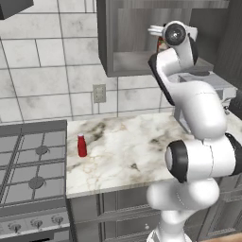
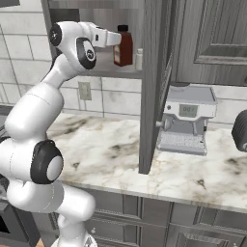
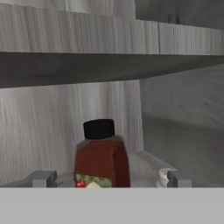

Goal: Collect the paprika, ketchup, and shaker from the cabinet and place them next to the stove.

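Hand view: paprika (image 3: 102, 159) label illegible, red-green print.

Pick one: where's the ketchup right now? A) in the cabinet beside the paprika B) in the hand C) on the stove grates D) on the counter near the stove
D: the ketchup stands upright on the marble counter just right of the stove, while the paprika is in the cabinet with the open hand lined up on it.
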Robot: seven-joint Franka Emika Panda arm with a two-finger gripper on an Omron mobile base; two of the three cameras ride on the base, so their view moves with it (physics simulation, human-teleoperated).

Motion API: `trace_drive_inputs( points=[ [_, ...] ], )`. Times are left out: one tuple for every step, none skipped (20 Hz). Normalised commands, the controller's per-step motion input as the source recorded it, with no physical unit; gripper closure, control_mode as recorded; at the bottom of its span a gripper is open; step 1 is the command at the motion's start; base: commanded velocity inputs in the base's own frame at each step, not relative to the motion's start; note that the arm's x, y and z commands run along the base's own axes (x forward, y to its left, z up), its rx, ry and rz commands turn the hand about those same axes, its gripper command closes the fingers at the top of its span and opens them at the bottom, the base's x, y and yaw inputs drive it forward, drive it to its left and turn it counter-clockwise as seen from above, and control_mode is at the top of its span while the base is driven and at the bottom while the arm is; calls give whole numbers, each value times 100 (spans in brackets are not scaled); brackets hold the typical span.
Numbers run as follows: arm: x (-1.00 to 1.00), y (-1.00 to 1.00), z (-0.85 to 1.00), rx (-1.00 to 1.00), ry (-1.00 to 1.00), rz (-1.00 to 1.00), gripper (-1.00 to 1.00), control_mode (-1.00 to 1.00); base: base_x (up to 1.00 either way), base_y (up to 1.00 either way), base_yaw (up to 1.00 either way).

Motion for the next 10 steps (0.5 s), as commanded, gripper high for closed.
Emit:
trace_drive_inputs(
  points=[
    [12,16,0,-1,1,-8,-100,-100,0,0,0],
    [14,17,0,0,2,-9,-100,-100,0,0,0],
    [13,13,0,0,2,-9,-100,-100,0,0,0],
    [13,15,0,0,1,-10,-100,-100,0,0,0],
    [12,16,0,0,1,-10,-100,-100,0,0,0],
    [14,19,0,0,2,-11,-100,-100,0,0,0],
    [18,20,0,0,2,-11,-100,-100,0,0,0],
    [17,19,0,0,2,-11,-100,-100,0,0,0],
    [21,21,0,0,2,-12,-100,-100,0,0,0],
    [22,19,0,0,2,-12,-100,-100,0,0,0]
  ],
)
